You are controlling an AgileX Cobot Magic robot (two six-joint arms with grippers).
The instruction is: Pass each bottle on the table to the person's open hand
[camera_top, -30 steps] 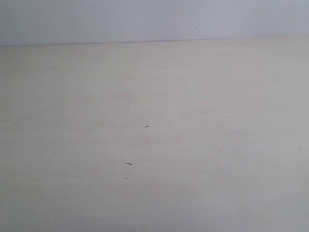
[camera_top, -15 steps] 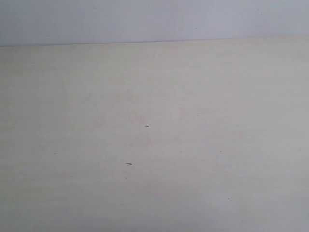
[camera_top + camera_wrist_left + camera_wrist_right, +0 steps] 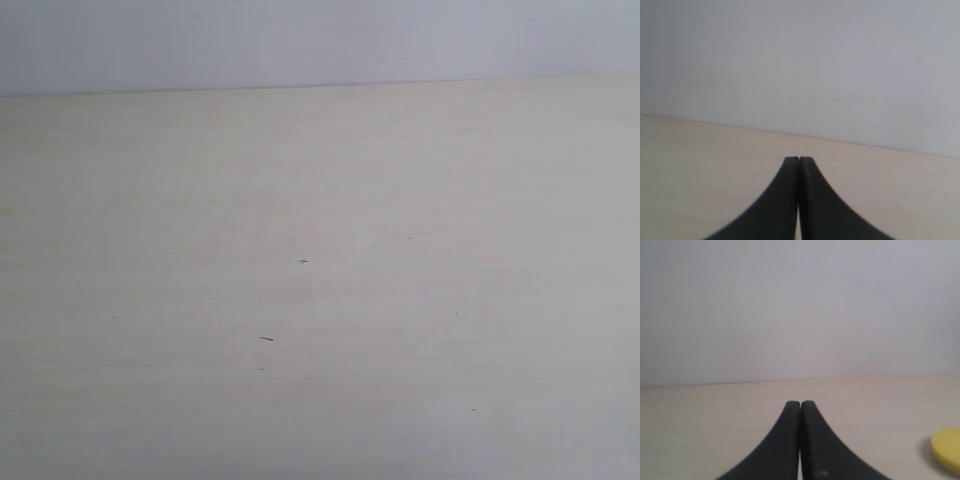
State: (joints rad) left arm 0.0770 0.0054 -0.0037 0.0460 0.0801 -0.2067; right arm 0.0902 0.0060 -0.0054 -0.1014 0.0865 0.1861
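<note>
The pale beige table (image 3: 400, 180) fills the exterior view, marked only by a few tiny dark specks. The bottles and the person's open hand are out of view in every frame. Neither arm shows in the exterior view. My left gripper (image 3: 799, 159) is shut, its two black fingers pressed together over the table (image 3: 700, 165) with nothing between them. My right gripper (image 3: 800, 403) is likewise shut and holds nothing, high over the table (image 3: 715, 420).
A flat yellow round object (image 3: 946, 450) lies on the table at the edge of the right wrist view. A plain pale wall (image 3: 300, 40) rises behind the table's far edge.
</note>
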